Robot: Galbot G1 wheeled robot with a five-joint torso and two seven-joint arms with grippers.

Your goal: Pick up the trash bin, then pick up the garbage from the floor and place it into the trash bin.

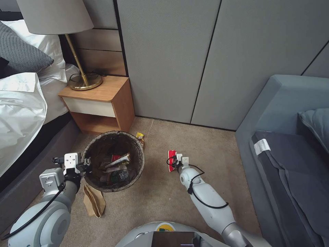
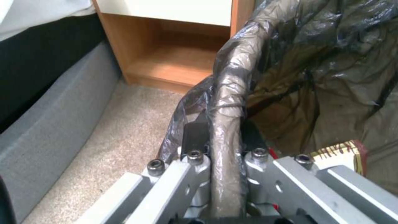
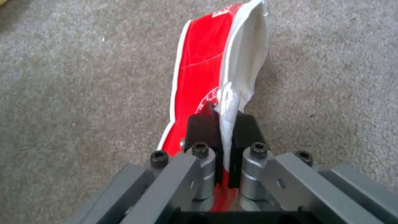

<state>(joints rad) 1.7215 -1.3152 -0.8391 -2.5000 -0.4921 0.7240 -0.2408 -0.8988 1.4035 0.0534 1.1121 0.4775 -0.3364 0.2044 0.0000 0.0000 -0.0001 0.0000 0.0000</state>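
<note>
The left gripper (image 1: 86,162) fingers (image 2: 195,137) clamp the trash bin (image 1: 135,147) rim; right of the bin, the right gripper (image 1: 174,161) fingers (image 3: 203,127) pinch a red-and-white wrapper (image 3: 203,68) over the carpet (image 1: 161,192).

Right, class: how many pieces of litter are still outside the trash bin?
3. A red-and-white wrapper pinched in the right gripper; a yellow snack packet behind the trash bin; brown paper in front of it. The bin could hide more.
</note>
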